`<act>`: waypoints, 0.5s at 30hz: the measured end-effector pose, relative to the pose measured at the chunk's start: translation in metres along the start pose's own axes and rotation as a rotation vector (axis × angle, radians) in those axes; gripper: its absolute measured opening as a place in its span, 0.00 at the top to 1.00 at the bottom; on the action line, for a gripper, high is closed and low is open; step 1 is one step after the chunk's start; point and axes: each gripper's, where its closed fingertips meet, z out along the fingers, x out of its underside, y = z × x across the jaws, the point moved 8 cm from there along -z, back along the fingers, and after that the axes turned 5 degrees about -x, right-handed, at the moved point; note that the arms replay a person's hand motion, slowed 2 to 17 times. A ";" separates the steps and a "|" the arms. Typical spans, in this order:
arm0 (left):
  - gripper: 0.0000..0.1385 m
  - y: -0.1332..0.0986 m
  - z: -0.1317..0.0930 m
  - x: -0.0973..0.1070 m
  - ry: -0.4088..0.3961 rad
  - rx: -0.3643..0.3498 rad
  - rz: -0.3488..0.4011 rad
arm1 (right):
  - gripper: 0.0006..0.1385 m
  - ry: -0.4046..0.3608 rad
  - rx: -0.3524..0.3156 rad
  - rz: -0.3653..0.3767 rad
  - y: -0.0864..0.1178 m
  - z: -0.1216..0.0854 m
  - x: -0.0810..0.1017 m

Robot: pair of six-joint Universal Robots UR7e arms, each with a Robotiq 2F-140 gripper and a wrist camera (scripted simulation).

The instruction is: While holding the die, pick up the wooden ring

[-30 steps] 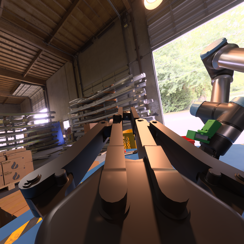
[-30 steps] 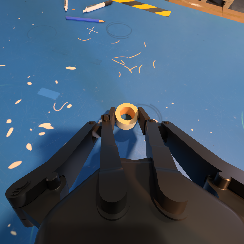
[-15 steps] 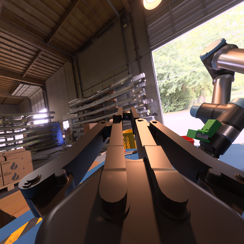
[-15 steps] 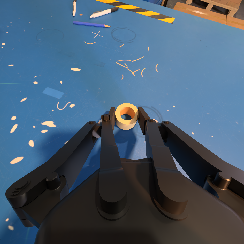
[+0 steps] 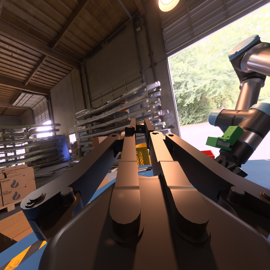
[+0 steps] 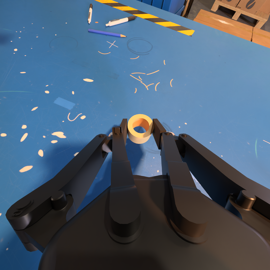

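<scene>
Wooden ring (image 6: 140, 128) between right hand (image 6: 140, 124) fingertips

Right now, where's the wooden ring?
Right wrist view, centre: the wooden ring sits clamped in the right claw, above the blue table.

Sharp, bright | doorway (image 5: 219, 87) glare | hard shadows | wide-angle edge stretch

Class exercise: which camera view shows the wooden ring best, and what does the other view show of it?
The right wrist view. There the ring sits centred and unobstructed, clamped between the right gripper's pads above the blue table, its hole facing the camera. The left wrist view shows none of it: only the left gripper holding the die.
</scene>
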 end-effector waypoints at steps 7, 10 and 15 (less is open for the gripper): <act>0.89 0.000 0.000 0.001 0.001 0.001 -0.002 | 0.67 0.012 -0.011 -0.029 -0.005 -0.012 -0.007; 0.89 0.000 0.001 0.001 0.002 0.002 -0.002 | 0.67 0.015 -0.019 -0.042 -0.007 -0.017 -0.012; 0.89 -0.001 0.001 0.001 0.003 0.004 -0.003 | 0.67 0.017 -0.030 -0.054 -0.010 -0.026 -0.018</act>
